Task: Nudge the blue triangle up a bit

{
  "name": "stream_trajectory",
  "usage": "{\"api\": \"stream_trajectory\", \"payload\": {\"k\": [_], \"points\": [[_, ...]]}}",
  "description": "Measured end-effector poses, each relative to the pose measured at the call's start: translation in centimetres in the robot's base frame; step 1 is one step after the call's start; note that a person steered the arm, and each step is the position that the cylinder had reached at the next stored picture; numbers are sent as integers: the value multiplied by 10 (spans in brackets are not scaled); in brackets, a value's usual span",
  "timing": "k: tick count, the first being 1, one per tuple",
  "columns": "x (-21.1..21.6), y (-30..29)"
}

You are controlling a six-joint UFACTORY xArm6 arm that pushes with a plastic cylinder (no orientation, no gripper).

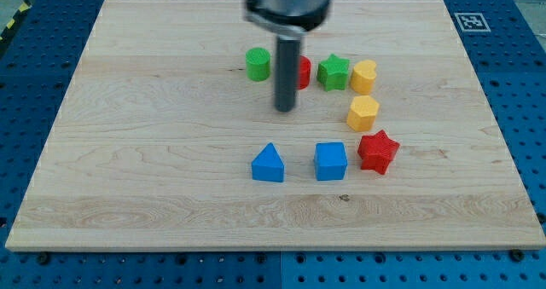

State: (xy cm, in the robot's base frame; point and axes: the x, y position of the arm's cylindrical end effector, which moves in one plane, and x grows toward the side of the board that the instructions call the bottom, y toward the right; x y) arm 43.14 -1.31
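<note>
My tip hangs straight down from the broad grey wrist housing at the view's top, the dark rod upright. Taking the blue triangle as landmark, the tip sits above it toward the view's top, slightly right, apart from it.

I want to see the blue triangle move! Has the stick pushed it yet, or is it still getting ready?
Nothing looks done yet. My tip stands apart from the blue triangle, toward the view's top, nearer the partly hidden red block and green cylinder. Still left: getting the tip below the triangle, then pushing it up a bit.
</note>
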Motion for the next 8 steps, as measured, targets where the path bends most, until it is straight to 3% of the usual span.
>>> {"api": "stream_trajectory", "payload": {"k": [1,2,4,6,8], "points": [[12,-77],[55,-105],[131,-91],[131,-20],[131,-22]]}}
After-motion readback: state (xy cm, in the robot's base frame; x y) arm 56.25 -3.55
